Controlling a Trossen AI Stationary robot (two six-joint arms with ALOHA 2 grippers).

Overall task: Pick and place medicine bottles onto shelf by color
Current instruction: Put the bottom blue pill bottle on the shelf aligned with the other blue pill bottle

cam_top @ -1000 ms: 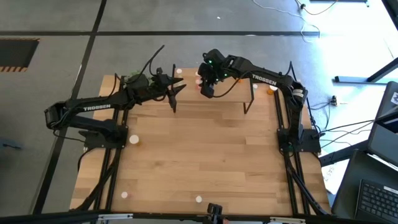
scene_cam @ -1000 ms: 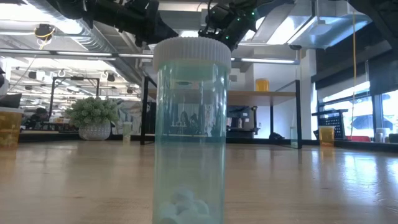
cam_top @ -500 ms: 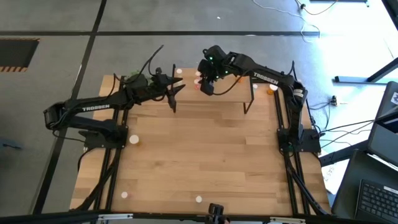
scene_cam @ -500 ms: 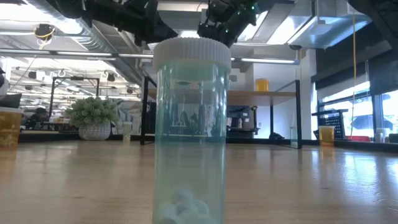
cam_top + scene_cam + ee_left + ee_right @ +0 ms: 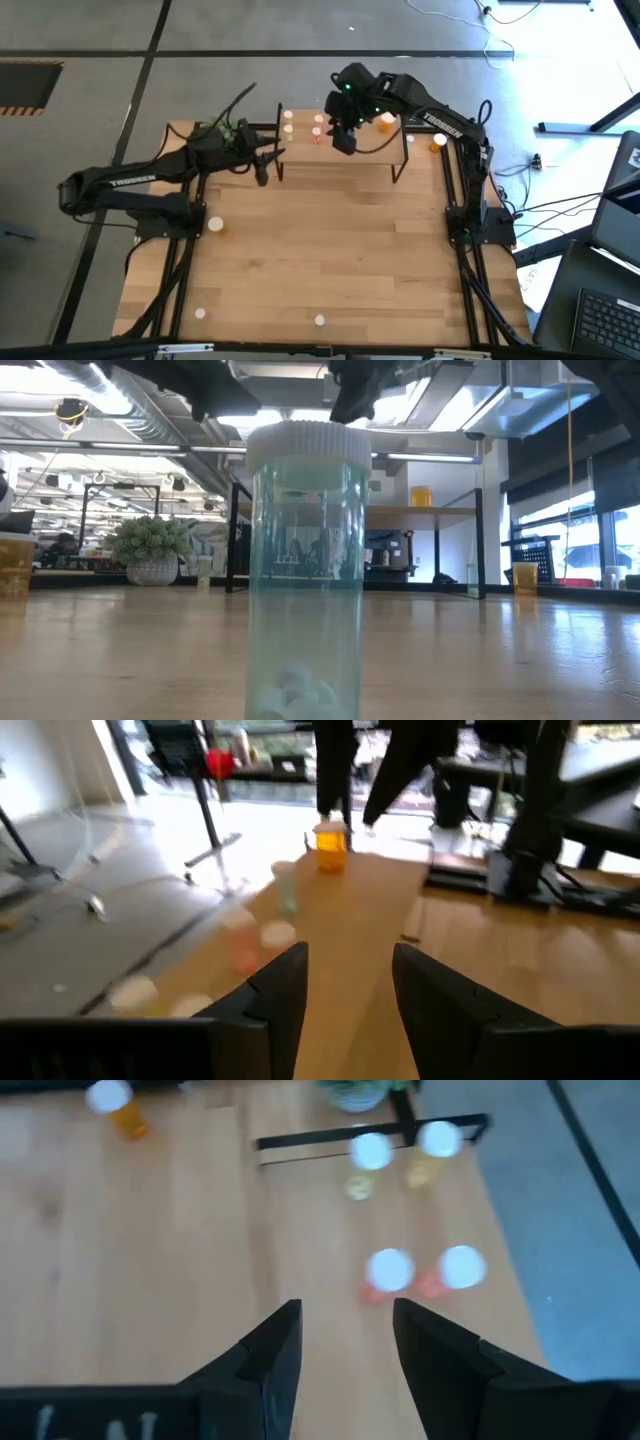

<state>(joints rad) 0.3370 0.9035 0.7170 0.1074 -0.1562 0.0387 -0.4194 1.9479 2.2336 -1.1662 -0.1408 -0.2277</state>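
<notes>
The shelf (image 5: 345, 160) stands at the table's far side. On its board stand two yellowish bottles (image 5: 370, 1155), two pink-red bottles (image 5: 390, 1270) and an orange one (image 5: 385, 122). My right gripper (image 5: 342, 142) hangs open above the board, slanting down, with nothing between its fingers (image 5: 340, 1350). My left gripper (image 5: 268, 166) is open and level, just left of the shelf's left end, and looks along the board (image 5: 345, 990). A green bottle (image 5: 305, 570) stands on its base right before the low camera.
Loose bottles stand on the table at the left (image 5: 215, 225) and near the front edge (image 5: 200, 313) (image 5: 320, 320). An orange bottle (image 5: 437, 143) stands right of the shelf. A plant ball (image 5: 215, 128) sits at the far left corner, under the left arm.
My right gripper has risen above the shelf board, uncovering the pink-red bottles under it. My left gripper has drawn back from the shelf's left end toward the table's left edge. Neither gripper's finger gap has changed.
</notes>
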